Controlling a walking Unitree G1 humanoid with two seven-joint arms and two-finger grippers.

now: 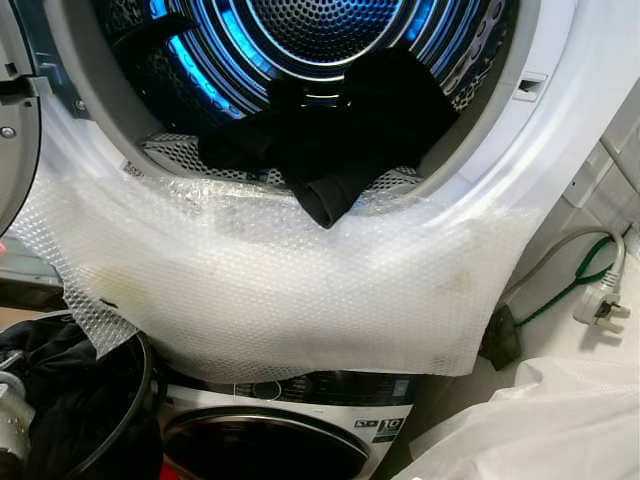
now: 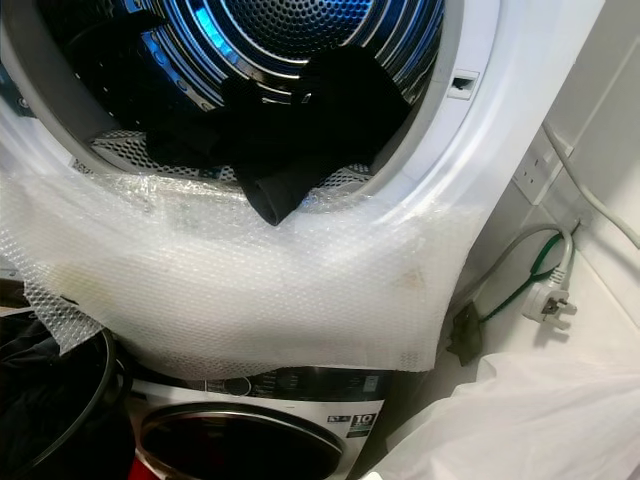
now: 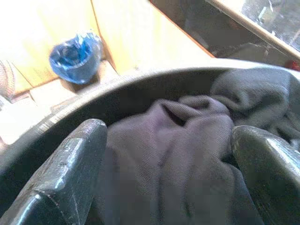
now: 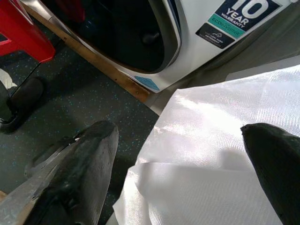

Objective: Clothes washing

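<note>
Bubble wrap (image 1: 300, 290) drapes below one drum (image 1: 320, 40) holding one black garment (image 1: 340, 130); left gripper (image 3: 168, 154) and right gripper (image 4: 183, 159) both gape apart.

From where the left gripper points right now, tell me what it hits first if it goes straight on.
Most likely the dark clothes: they lie between the open fingers of the left gripper, inside the black basket. Depth is hard to judge, but nothing else seems to lie in that line.

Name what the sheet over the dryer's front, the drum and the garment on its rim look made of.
Sheet: clear plastic bubble wrap, by its dimpled surface. Drum: perforated metal, glossy, reflecting blue light. Garment: soft matte black cloth, probably knit; it folds limply.
</note>
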